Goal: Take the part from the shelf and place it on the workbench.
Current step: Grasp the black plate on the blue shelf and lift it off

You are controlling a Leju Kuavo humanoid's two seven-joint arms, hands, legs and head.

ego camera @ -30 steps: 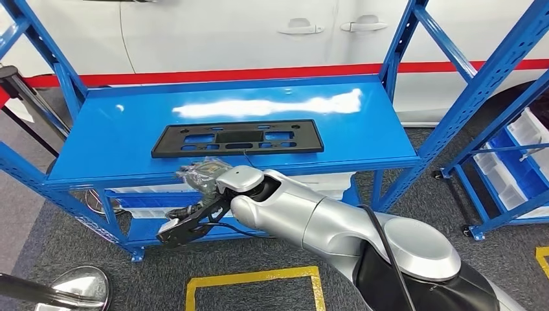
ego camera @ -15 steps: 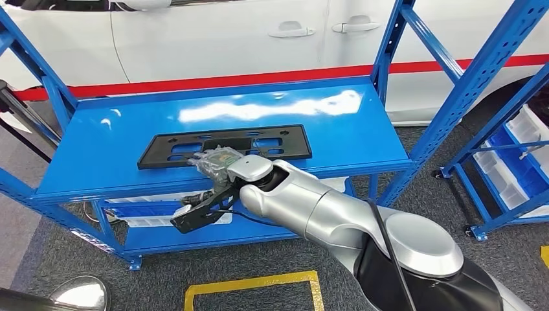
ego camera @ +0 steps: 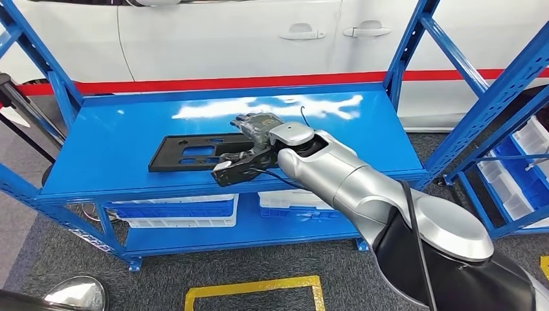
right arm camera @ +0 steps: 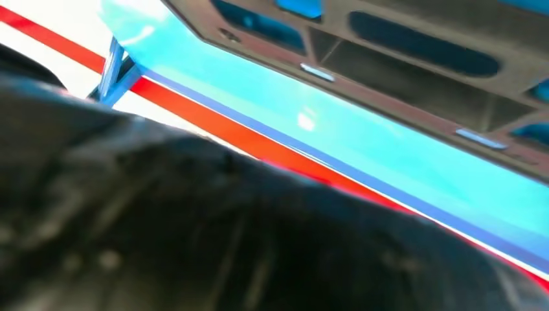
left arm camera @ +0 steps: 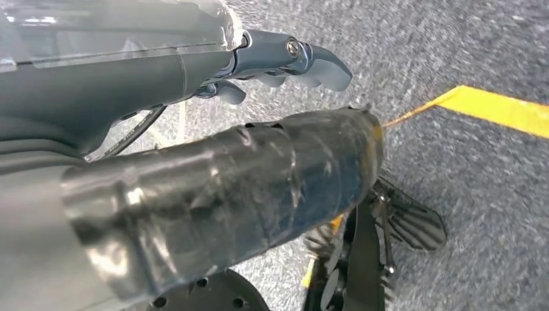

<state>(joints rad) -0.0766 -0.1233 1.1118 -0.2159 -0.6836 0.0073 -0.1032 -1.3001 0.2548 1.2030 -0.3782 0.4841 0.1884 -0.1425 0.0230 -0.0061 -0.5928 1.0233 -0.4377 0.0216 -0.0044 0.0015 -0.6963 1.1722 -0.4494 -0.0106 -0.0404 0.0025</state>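
Shelf rack [ego camera: 116, 139] ahead, car [ego camera: 226, 39] behind it. Flat frame part [ego camera: 188, 151] on rack's top shelf, left of centre, near front edge. Right hand [ego camera: 256, 133] over part's right end; contact unclear. Storage bins [ego camera: 181, 212] on lower shelf beneath. Second rack [ego camera: 511, 123] right, trays [ego camera: 518, 172] in it. Left hand [left arm camera: 285, 61] above floor.

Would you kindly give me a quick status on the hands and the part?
Right hand over black part on blue shelf, grasp unclear. Left hand hanging, holding nothing. Nothing in the way.
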